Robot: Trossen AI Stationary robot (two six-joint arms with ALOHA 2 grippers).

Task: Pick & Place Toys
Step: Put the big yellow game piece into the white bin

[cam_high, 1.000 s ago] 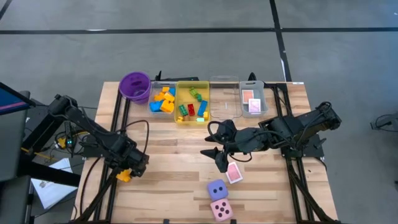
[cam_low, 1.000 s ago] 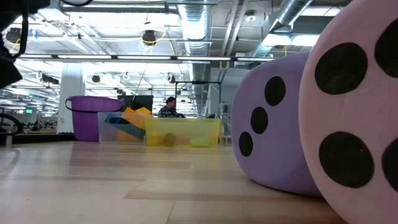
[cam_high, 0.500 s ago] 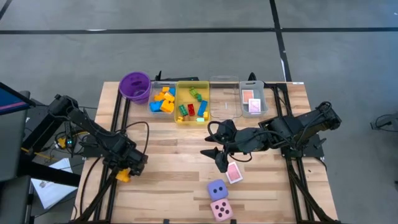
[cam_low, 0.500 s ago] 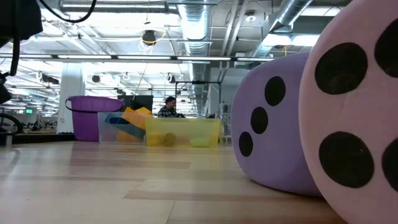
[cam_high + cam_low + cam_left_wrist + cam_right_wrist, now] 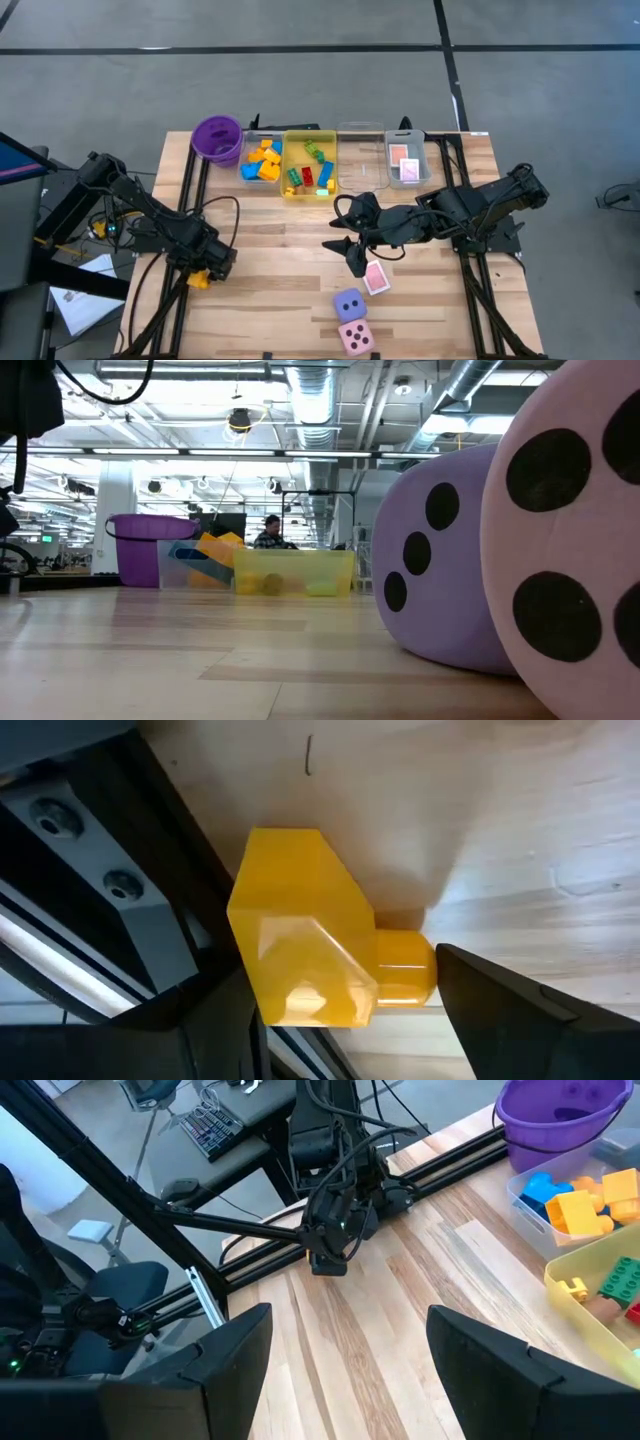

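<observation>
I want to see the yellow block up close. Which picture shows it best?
The left wrist view: the yellow block fills it, between the left gripper fingers. The high view shows it tiny at the table's left edge. In the low and right wrist views I cannot make it out.

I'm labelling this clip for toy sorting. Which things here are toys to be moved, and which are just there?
Toys:
yellow plastic brick between the left gripper fingers
pink-backed playing card
purple soft die
pink soft die

Just there:
purple round cup
yellow rectangular tray
empty clear tray
</observation>
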